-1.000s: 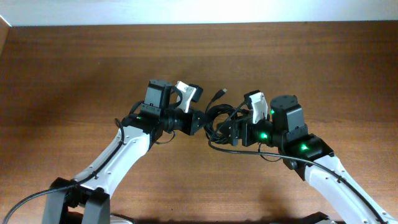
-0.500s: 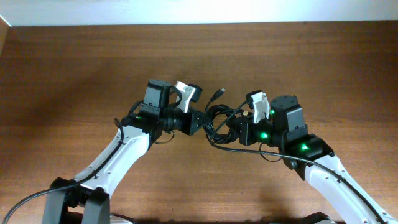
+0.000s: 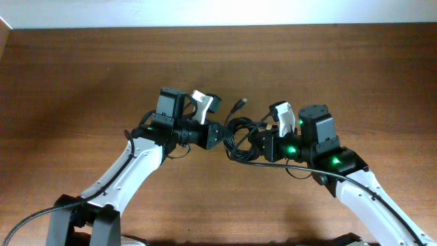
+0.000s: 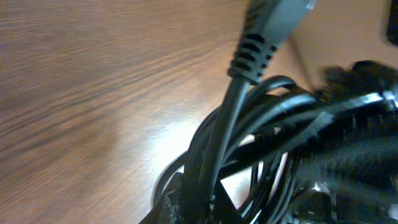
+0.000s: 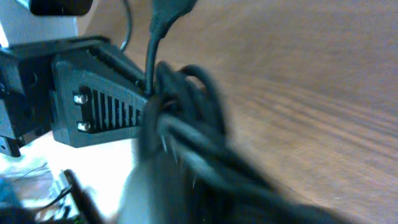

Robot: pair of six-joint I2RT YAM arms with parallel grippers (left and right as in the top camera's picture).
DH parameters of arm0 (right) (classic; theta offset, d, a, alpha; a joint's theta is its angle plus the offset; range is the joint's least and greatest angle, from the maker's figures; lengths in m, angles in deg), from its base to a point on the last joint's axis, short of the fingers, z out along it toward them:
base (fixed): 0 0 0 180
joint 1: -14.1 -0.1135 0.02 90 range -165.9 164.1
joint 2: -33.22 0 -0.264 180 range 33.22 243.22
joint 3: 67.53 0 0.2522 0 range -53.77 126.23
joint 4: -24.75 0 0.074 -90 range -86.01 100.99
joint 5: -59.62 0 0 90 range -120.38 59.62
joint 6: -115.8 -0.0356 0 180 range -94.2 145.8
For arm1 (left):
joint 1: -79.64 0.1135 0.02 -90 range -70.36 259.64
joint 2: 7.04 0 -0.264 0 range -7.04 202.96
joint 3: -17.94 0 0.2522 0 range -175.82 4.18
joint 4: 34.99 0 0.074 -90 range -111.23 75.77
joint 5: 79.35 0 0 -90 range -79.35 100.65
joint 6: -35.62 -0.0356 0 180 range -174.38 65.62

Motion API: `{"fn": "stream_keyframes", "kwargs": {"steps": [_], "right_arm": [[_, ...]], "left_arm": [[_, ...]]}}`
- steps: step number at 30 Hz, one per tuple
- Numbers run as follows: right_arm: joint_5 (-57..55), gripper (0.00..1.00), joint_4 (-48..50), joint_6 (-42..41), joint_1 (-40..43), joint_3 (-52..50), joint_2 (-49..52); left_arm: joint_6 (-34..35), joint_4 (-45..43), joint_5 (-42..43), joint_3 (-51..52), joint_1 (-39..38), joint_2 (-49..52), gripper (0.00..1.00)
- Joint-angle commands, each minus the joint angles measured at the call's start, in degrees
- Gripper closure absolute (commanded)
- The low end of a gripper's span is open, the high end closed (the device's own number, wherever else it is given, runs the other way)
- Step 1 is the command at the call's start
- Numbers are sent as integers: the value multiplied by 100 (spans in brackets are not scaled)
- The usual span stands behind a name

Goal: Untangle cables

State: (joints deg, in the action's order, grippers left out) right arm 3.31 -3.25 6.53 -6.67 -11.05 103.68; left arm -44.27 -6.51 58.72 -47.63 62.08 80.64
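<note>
Closest in, left wrist view: the cables (image 4: 249,155) fill the frame as one knot of overlapping black loops above the wooden table (image 4: 74,81). I cannot tell whether they touch the wood. One cord climbs out of the knot to a grey plug (image 4: 273,25) with a ribbed collar, clear of the other loops. In my judgement this is the easiest end to trace.

The left gripper (image 3: 222,133) is clamped on the bundle. The right wrist view, though blurred, shows its ribbed black finger (image 5: 106,106) pressed flat against the loops. It probably serves as an anchor, holding the knot fixed so a strand can be drawn out against it.

The right gripper (image 3: 251,140) faces it from the opposite side, right at the coil. Blur and the cords themselves hide its jaws, which are partly open, so I cannot tell if it has a strand.

The two arms meet mid-table with the tangle between them. No cord is separated yet, so the task looks barely begun.

Beyond the arms there is bare wood, likely room to lay freed cords apart.
</note>
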Motion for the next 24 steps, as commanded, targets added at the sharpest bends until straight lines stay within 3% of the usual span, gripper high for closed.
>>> {"fn": "stream_keyframes", "kwargs": {"steps": [1,8,11,12,16,21,22,23,24], "right_arm": [[289,21,-55,85,-90,33,42],[203,22,-59,107,-90,33,42],[205,92,-59,107,-90,33,42],[205,96,-63,107,-92,33,42],[205,96,-160,107,-90,33,42],[210,96,-186,105,-90,33,42],[212,96,-197,103,-90,33,37],[212,96,-210,103,-90,35,28],[212,96,-227,101,-90,37,7]], "left_arm": [[103,-74,811,-138,-118,-15,100],[461,-7,817,-138,-120,-15,100],[461,15,459,-138,-118,-15,100],[461,81,146,-138,-118,-15,100],[463,424,-820,-138,-118,-15,100],[463,518,-1086,-138,-118,-15,97],[463,518,-1099,-138,-118,-15,77],[463,553,-1104,-138,-118,-15,24],[466,636,-1099,-138,-118,-15,1]]}}
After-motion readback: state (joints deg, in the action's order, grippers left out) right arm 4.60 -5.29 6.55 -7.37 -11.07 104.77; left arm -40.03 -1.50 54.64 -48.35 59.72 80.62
